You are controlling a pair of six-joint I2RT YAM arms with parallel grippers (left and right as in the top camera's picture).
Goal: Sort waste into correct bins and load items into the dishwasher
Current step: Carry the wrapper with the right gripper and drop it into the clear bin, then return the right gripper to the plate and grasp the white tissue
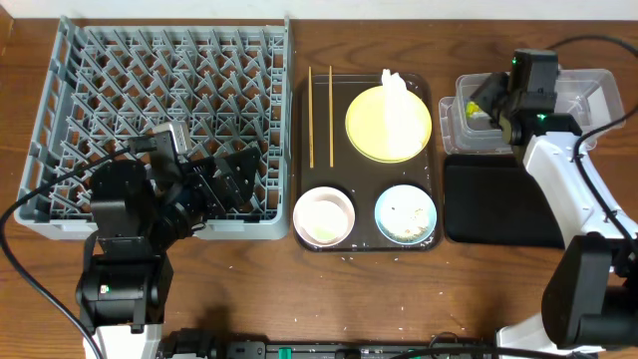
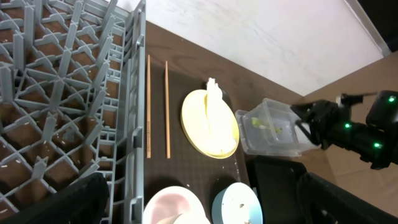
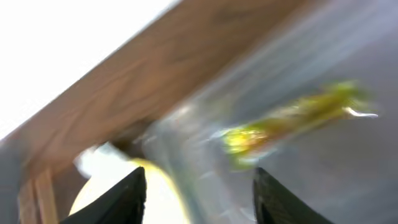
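Overhead first: find the right pincer (image 1: 478, 103) at far right, above the clear tub (image 1: 598, 85), just beyond the black tray (image 1: 498, 204). Right wrist next, blurred: read two dark fingers (image 3: 124, 199) set apart with nothing between, and past them the green-and-orange wrapper (image 3: 292, 118) lying inside the tub, free of both. Judge the step as letting go of the wrapper into its bin, close to done. To finish well: spread the jaws fully, lift straight up past the tub rim before any sideways swing, and avoid snagging the wrapper or nudging the tub. Then look to the white napkin (image 1: 396, 95) on the yellow plate (image 1: 364, 130), likely next. Note the left pincer (image 1: 224, 179), wide open and empty, over the near edge of the grey rack (image 1: 60, 120); keep it parked there, clear of the brown tray (image 1: 299, 150) with the chopsticks (image 1: 311, 115) not yet loaded.
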